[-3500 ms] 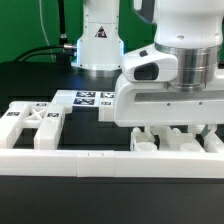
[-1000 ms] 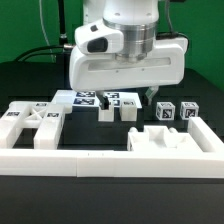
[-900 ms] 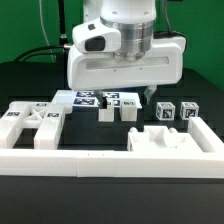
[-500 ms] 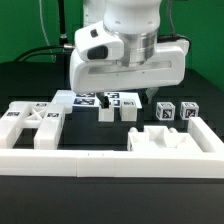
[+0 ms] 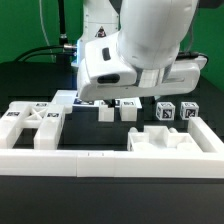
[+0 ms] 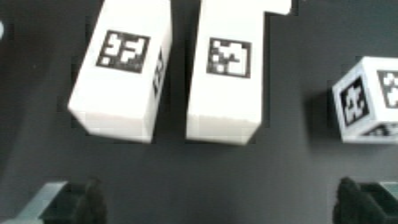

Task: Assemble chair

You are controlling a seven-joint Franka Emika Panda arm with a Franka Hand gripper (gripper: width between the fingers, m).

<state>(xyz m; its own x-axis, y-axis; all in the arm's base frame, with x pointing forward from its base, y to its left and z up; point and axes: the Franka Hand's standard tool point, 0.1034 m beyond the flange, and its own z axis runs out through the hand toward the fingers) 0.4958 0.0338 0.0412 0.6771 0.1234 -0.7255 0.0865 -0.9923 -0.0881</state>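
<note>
The chair exists only as loose parts on the tabletop (image 5: 110,195). They lie inside the border rail (image 5: 90,160), which likely serves to keep them within the arm's reach. None of the parts is joined to another.

**Placement**
- The first leg block (image 6: 121,75) and the second leg block (image 6: 228,80) lie side by side, just apart. Their tags face upward, probably so the cameras can read them.
- The near cube (image 5: 165,112) and the far cube (image 5: 188,112) stand on the exterior view's right, close to each other.
- The notched part (image 5: 165,140) sits in front of the cubes, against the rail.
- The frame part (image 5: 32,125), which has triangular openings, lies at the exterior view's left.
- The flat slab (image 5: 88,98) lies behind the leg blocks, and the arm (image 5: 150,50) hides part of it.

**Fingers**
The fingers (image 6: 71,200) are spread wide with nothing between them. They hover over the ends of the two leg blocks without touching either. This position suggests they are lining up to pick one leg block.

**Count**
There are two leg blocks, two cubes, one notched part and one frame part. There appears to be one slab, although the arm may hide more.
</note>
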